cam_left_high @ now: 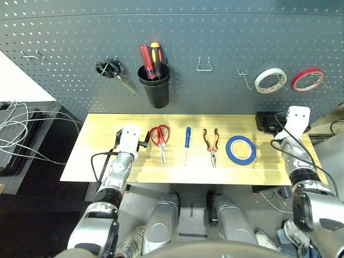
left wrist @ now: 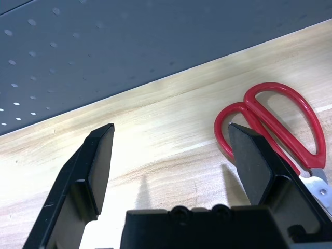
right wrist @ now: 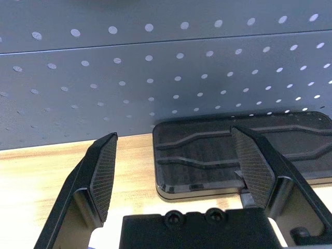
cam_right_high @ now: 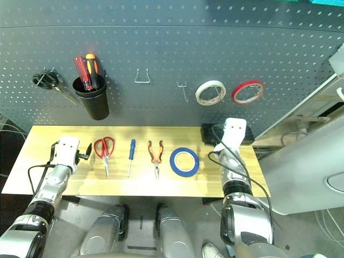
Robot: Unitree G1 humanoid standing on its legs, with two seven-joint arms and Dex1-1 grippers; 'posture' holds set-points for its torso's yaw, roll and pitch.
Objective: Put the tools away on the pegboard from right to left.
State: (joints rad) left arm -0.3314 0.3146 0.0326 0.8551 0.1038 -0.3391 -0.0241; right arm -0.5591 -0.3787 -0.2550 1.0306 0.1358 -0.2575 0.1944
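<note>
The scissors [cam_left_high: 159, 135] had red loop handles, the screwdriver [cam_left_high: 187, 137] a slim blue one. Both lay on the table [cam_left_high: 204, 174]. Left claw [left wrist: 171, 129] and right claw [right wrist: 174, 132] stood wide.

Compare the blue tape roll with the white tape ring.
The blue tape roll lies flat on the table; the white tape ring hangs on the pegboard. The blue tape roll is blue with a paler core, while the white tape ring is white. Both are round with an open centre.
</note>
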